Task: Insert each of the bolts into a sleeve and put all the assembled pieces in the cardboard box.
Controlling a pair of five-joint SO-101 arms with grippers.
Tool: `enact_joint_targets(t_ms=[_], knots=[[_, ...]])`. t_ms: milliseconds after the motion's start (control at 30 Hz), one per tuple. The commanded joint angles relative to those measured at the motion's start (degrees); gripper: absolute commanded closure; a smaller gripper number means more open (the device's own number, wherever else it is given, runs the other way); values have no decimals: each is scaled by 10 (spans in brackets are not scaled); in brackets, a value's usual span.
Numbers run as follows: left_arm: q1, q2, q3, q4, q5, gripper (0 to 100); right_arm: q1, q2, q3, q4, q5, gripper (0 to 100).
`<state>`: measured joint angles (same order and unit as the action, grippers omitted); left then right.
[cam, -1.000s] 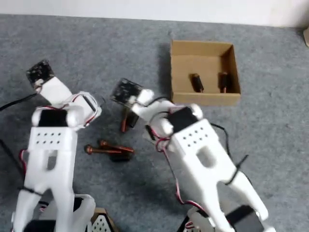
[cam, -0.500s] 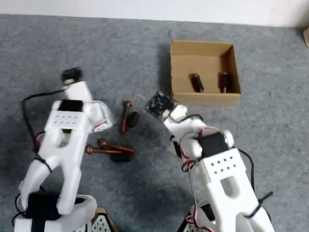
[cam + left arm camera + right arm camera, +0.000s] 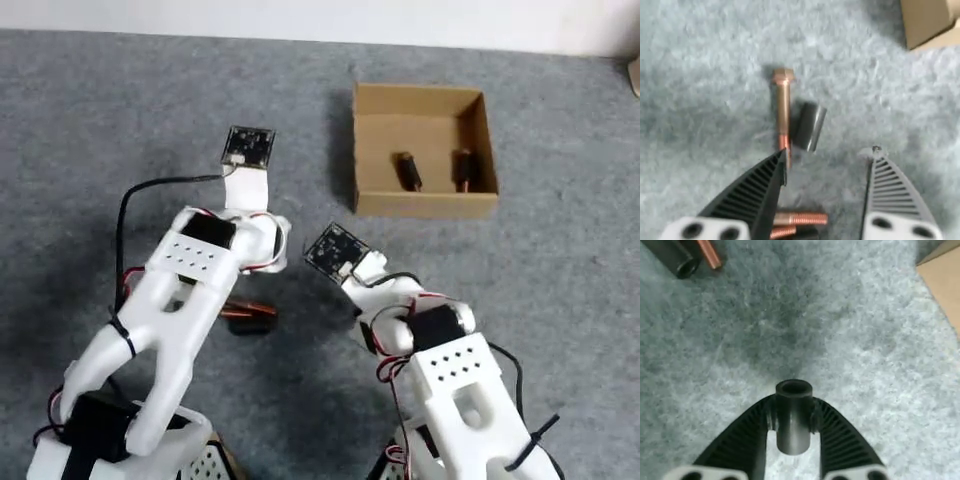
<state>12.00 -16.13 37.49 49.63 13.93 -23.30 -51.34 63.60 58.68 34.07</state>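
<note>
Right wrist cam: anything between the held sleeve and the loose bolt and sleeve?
No: bare grey carpet between the held sleeve in the right hand and the loose bolt and loose sleeve, per the right wrist view.

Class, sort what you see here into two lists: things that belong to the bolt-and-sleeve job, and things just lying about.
Belongs to the job:
cardboard box holding two assembled pieces
loose bolt with loose sleeve beside it
more bolts
held sleeve in the right pincer

Just lying about:
grey carpet
pale object at the high view's edge, too little shown to name
</note>
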Motion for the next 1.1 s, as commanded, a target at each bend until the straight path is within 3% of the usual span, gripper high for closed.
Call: enact_joint_targets(t_ms=[0, 133, 300, 467, 567, 1067], knots=[[-5, -1, -16, -33, -8, 755, 6, -14, 9, -49, -33, 993], [-41, 19, -17, -37, -8, 755, 5, -14, 28, -71, -42, 993], [-47, 145, -90, -34, -9, 755, 5, -14, 53, -96, -42, 993], [-50, 239, -194, 47, -9, 755, 5, -14, 70, -115, -42, 993], [-63, 272, -233, 57, -7, 755, 5, -14, 73, -115, -42, 993], [-85, 316, -265, 57, -6, 755, 5, -13, 112, -160, -41, 993]])
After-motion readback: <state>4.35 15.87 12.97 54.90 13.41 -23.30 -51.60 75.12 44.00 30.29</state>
